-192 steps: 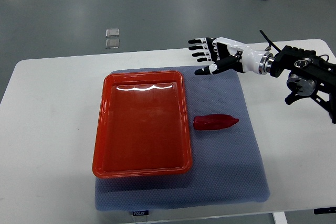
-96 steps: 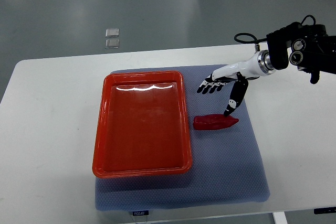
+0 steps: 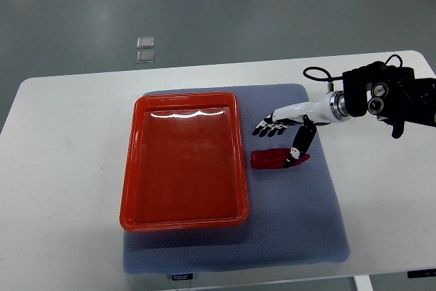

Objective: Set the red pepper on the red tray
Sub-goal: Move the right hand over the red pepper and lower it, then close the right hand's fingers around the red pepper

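The red pepper (image 3: 272,159) lies on the blue-grey mat (image 3: 293,216), just right of the red tray (image 3: 136,195), its tip pointing right. My right hand (image 3: 281,138) reaches in from the right edge and hovers right over the pepper. Its fingers (image 3: 267,127) are spread toward the tray while the thumb (image 3: 298,146) points down and touches the pepper's right end. Nothing is grasped. The tray holds nothing. No left arm shows.
The mat lies on a white table (image 3: 61,168). The black forearm and its cable (image 3: 381,97) hang over the table's right side. Two small clear squares (image 3: 144,49) lie on the floor beyond the far edge.
The right hand has swung down and toward me from the mat's far edge to just above the pepper, its thumb now touching it. The pepper has not moved.
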You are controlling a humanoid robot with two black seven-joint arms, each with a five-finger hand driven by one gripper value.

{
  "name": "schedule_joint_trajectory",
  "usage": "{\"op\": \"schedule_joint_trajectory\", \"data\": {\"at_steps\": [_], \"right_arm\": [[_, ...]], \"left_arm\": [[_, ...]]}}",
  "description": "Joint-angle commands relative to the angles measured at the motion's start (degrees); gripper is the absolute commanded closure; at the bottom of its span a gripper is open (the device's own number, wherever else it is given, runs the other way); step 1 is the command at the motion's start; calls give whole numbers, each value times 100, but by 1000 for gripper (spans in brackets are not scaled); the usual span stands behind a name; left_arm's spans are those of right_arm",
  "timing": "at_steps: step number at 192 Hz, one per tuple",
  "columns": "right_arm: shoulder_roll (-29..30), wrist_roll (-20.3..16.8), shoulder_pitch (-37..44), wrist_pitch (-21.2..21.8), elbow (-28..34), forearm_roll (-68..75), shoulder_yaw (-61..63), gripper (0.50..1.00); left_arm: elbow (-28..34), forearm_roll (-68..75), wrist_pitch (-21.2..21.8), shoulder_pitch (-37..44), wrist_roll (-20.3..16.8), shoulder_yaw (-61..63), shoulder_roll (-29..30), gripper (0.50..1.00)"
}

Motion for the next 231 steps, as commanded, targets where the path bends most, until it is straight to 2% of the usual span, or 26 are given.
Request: {"op": "schedule_joint_trajectory", "data": {"at_steps": [1, 137, 167, 180, 231], "right_arm": [[-8, 1, -151, -238, 0, -15, 65, 589], [1, 71, -687, -818, 53, -217, 196, 609], [-8, 71, -766, -844, 53, -331, 196, 638], [-8, 71, -801, -844, 53, -384, 205, 666], [1, 80, -819, -923, 53, -419, 196, 707]], "left_arm": [[0, 0, -1, 1, 0, 4, 0, 500], [0, 0, 8, 1, 0, -4, 0, 500], [0, 0, 8, 1, 0, -4, 0, 500], [0, 0, 8, 1, 0, -13, 0, 500], [0, 0, -1, 1, 0, -13, 0, 500]]}}
